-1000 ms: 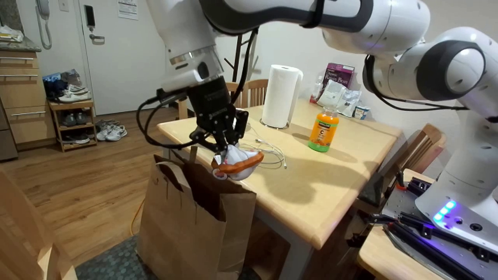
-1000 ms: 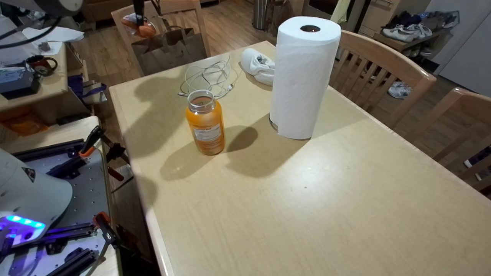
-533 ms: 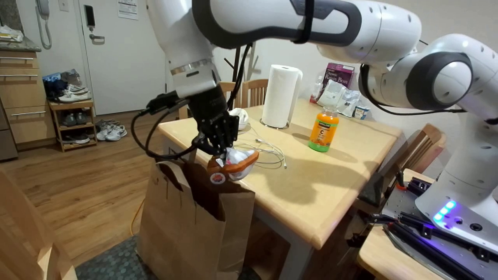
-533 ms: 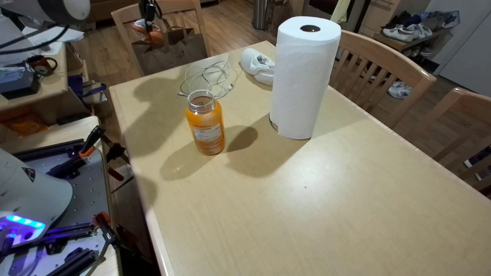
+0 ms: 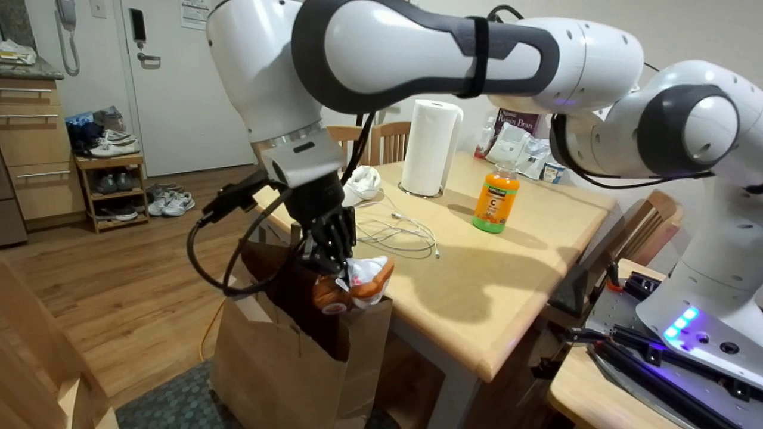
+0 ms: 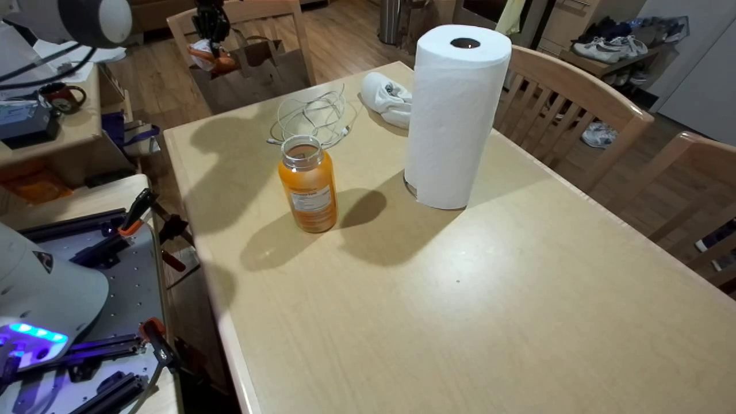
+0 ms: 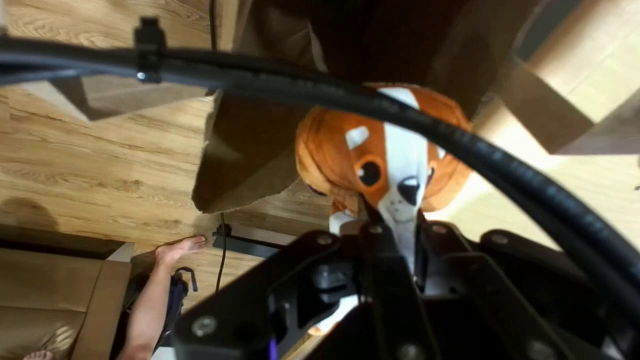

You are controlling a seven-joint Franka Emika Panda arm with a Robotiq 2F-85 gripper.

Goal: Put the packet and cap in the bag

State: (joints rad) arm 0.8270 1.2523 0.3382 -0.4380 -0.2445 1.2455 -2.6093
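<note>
My gripper [image 5: 343, 275] is shut on an orange-and-white plush dog [image 5: 371, 281], whose face [image 7: 406, 155] shows in the wrist view. The brown paper bag [image 5: 280, 363] stands below, its top open. The plush overlaps the bag's opening near the table-side rim; whether it touches the rim I cannot tell. In an exterior view the gripper [image 6: 213, 46] and plush are over the bag [image 6: 253, 86]. The bag's wall [image 7: 250, 155] also shows in the wrist view. The pale cap [image 5: 362, 183] lies on the table, also seen in an exterior view [image 6: 384, 100]. No flat packet shows.
On the table [image 5: 512, 268] are a white cable [image 5: 405, 232], an orange jar [image 5: 495, 202] and a paper-towel roll [image 5: 430, 149]. The table edge runs beside the bag. A chair back [image 6: 293, 34] stands by the bag.
My gripper has moved down with the plush, to the level of the bag's rim. The bag's near rim and handle have bent outward and down. More of the cap shows behind the gripper.
</note>
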